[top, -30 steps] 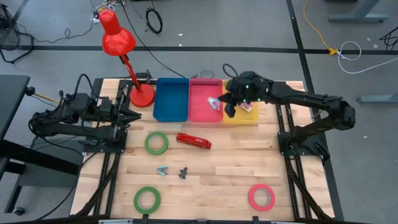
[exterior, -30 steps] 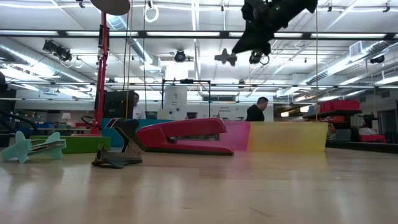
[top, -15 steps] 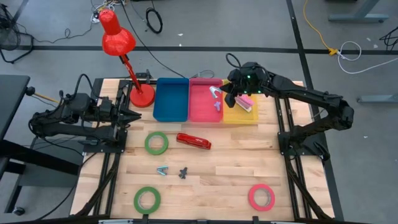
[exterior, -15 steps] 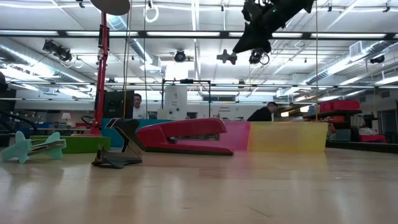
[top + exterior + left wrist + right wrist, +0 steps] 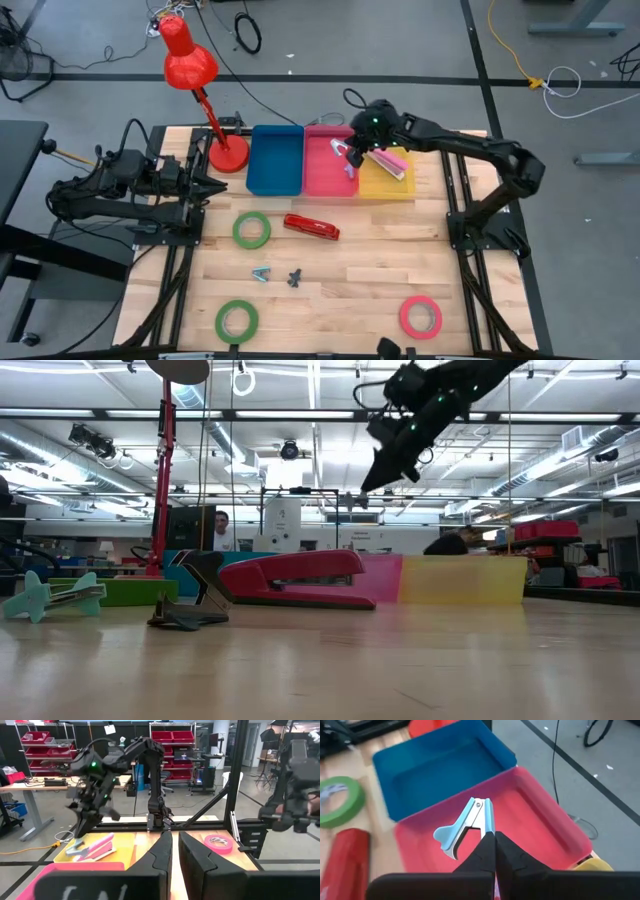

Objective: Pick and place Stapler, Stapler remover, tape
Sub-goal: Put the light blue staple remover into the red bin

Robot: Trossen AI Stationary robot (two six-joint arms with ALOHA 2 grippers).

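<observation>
Right gripper (image 5: pixel 352 158) is up over the pink plastic bin (image 5: pixel 322 178), fingers pinched shut on a light-blue staple remover (image 5: pixel 465 826); the remover hangs in the air above the bin floor, not touching it. The right wrist view shows the blue plastic bin (image 5: pixel 440 770) just beside the pink one. The yellow plastic bin (image 5: pixel 390 185) sits on the pink bin's other side and holds a pink stapler (image 5: pixel 392 164).

Left gripper (image 5: pixel 215 186) is parked at the table's left edge near the red desk lamp's base (image 5: pixel 228 155), fingers nearly closed, holding nothing.

On the wooden table (image 5: pixel 360 270):
- red stapler (image 5: pixel 311 227) lying mid-table, in front of the bins
- green tape roll (image 5: pixel 251 230) just beside the stapler
- second green tape roll (image 5: pixel 236 320) at the front left
- red/pink tape roll (image 5: pixel 420 317) at the front right
- second light-blue staple remover (image 5: pixel 261 273) and a dark staple remover (image 5: pixel 294 277), near each other mid-table
</observation>
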